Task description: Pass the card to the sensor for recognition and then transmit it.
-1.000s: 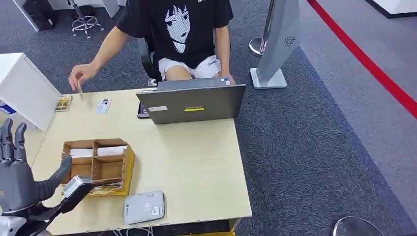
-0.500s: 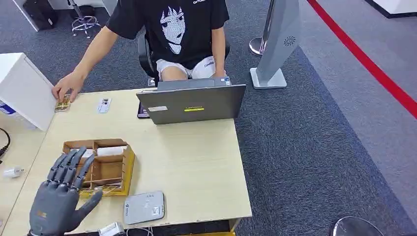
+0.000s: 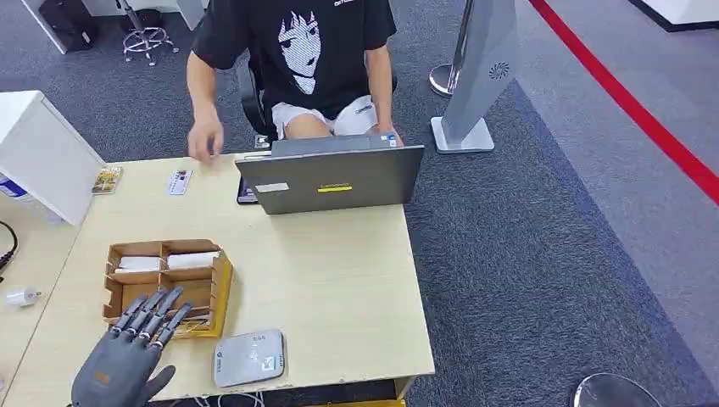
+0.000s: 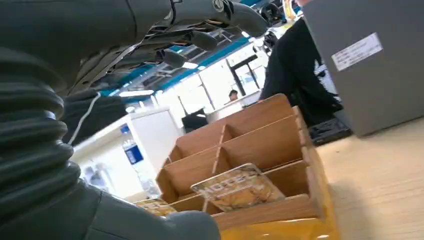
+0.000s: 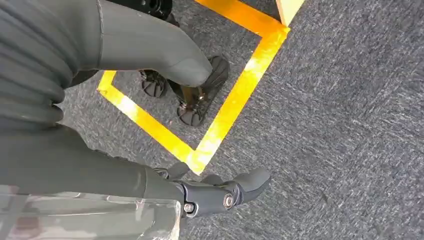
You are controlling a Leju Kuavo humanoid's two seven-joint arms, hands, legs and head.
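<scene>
Your left hand (image 3: 127,360) hovered empty, fingers spread, over the near row of the card box (image 3: 222,284) beside the sensor (image 3: 248,357); right hand (image 5: 215,192) hung empty, fingers loosely apart.

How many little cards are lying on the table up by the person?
2. One yellowish card lies at the far left corner beside the white box; one white card lies just right of it. More may hide behind the laptop.

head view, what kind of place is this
Probably an office reception or check-in desk: a pale wooden table with a grey open laptop, a grey flat card reader and a brown wooden card organiser.
</scene>
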